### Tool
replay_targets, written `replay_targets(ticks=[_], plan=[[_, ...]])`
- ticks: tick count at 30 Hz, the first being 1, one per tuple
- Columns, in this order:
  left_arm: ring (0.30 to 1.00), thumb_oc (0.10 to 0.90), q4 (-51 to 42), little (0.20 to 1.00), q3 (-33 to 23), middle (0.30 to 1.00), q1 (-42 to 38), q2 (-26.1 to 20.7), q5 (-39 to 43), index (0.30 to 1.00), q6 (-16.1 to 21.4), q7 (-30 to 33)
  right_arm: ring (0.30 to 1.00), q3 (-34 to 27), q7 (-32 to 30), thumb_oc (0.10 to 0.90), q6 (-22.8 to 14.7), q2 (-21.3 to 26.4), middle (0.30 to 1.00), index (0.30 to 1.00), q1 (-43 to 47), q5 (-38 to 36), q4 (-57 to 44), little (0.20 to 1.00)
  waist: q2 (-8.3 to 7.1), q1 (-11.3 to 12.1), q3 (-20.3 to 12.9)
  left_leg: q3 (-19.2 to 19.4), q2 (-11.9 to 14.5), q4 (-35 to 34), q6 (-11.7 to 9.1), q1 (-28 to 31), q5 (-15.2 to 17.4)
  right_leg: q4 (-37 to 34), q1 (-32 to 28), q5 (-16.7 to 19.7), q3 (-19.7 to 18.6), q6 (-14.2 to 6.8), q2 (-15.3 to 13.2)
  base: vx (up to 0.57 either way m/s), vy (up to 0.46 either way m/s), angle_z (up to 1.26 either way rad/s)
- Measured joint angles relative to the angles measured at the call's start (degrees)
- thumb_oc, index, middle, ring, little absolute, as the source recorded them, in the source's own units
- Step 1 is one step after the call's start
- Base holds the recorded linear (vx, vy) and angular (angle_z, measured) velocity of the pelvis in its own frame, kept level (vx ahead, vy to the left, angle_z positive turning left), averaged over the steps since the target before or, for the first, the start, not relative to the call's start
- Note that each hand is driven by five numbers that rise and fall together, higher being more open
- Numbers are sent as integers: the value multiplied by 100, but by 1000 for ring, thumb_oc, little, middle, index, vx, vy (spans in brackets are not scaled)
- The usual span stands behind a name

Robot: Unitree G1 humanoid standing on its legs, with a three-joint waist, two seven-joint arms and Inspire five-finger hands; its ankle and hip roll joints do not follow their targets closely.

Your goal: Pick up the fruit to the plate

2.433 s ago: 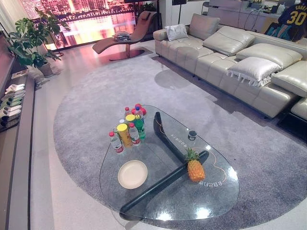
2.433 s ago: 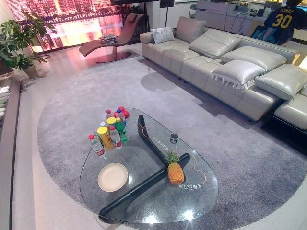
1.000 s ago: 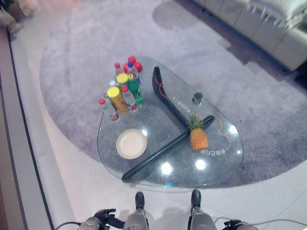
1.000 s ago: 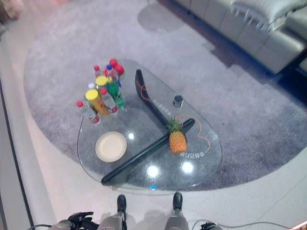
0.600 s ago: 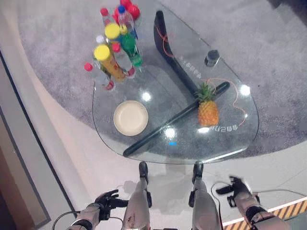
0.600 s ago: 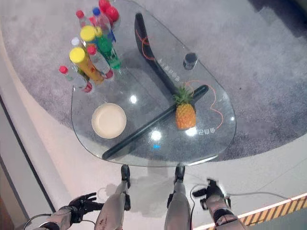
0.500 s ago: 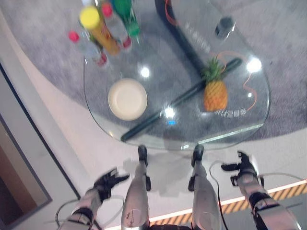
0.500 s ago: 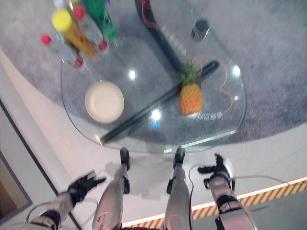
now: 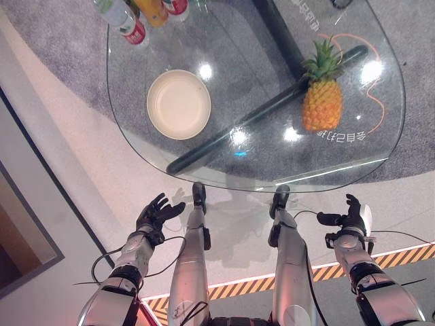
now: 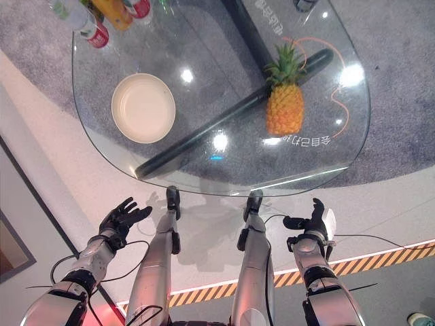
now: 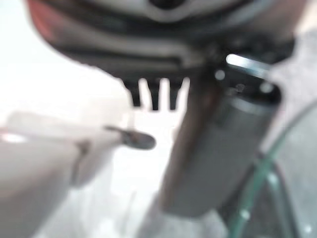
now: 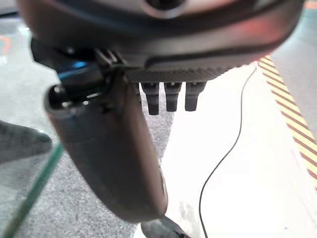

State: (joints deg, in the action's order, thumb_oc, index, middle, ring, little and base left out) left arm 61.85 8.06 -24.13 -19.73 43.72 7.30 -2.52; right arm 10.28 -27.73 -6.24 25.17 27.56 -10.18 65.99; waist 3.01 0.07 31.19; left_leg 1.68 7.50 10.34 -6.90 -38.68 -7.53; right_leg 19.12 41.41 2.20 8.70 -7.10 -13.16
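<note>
Glass is making the worktop (image 9: 380, 146) slick, so the pineapple (image 9: 321, 102), lying on its side well apart from the plate (image 9: 179, 104), is risking rolling while the left hand (image 9: 158, 213) and right hand (image 9: 350, 219) are hanging released, holding nothing.

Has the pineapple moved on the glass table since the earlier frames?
No. The pineapple lies by the dark crossbar beside the printing, as before; the camera tilted down.

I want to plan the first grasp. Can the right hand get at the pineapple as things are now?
Probably yes. The pineapple lies alone on the glass table, with nothing between it and the near edge. The open right hand hangs below that edge and must rise first.
</note>
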Motion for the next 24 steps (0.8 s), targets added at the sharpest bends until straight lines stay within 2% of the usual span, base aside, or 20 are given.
replay_targets(ticks=[6,24], plan=[[900,800,-129,900,-24,900,-36,0,66,900,210,113,900,1,0,800,-114,1,900,900,168,-62,6,900,-11,-8,-2,-59,-10,176,-18,-260,21,176,249,-61,-70,41,11,-5,-6,2],[900,800,-130,900,2,900,-55,3,62,900,218,190,900,3,-52,800,-175,5,900,900,550,-376,5,900,-49,12,-2,-65,-9,165,-25,-403,26,163,404,-73,-123,25,45,-3,-12,0]])
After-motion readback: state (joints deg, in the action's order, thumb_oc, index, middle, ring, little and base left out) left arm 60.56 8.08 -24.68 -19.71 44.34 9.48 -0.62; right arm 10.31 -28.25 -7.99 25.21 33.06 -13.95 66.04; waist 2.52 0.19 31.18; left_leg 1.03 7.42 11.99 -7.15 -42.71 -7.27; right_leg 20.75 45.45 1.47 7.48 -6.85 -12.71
